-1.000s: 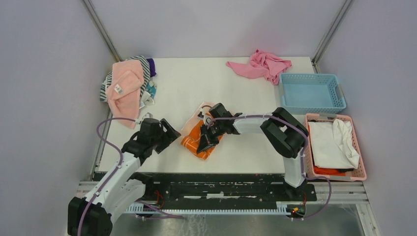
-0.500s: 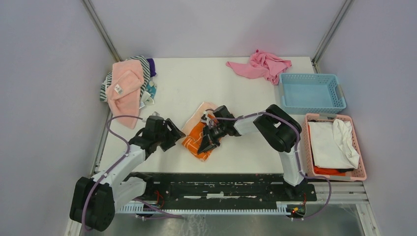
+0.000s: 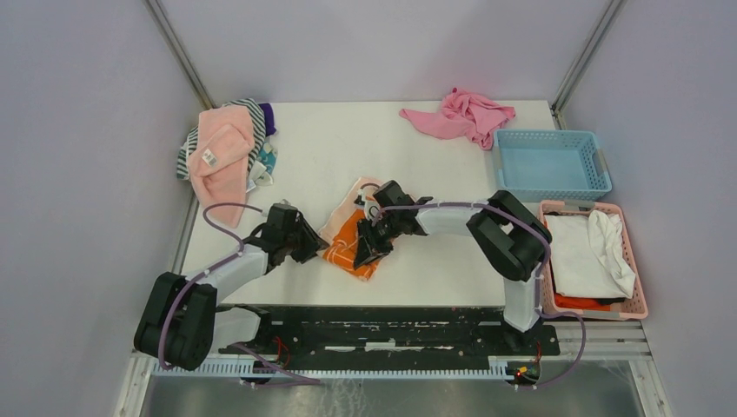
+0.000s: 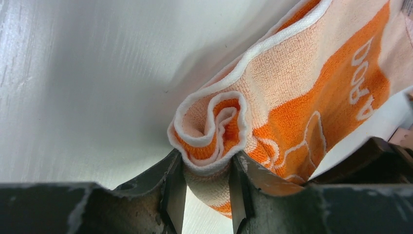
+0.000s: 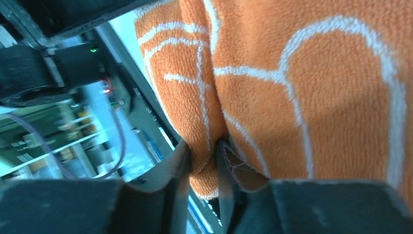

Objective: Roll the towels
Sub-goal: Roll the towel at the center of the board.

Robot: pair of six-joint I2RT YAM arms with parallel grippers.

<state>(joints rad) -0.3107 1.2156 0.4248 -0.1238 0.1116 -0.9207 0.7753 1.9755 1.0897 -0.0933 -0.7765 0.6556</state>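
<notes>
Your left gripper [image 4: 206,187] clamped on the rolled left end of the orange towel [image 4: 297,92], your right gripper [image 5: 202,163] pinching its right fold, pale pink towel [image 3: 228,139] far left.

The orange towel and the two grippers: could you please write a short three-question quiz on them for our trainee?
1. True or false: the left gripper is shut on the orange towel's rolled end.
2. The right gripper is: A open; B shut on the orange towel; C out of view.
3. Fill in: the pale pink towel lies at the table's far ___ corner.
Key: 1 true; 2 B; 3 left.
</notes>
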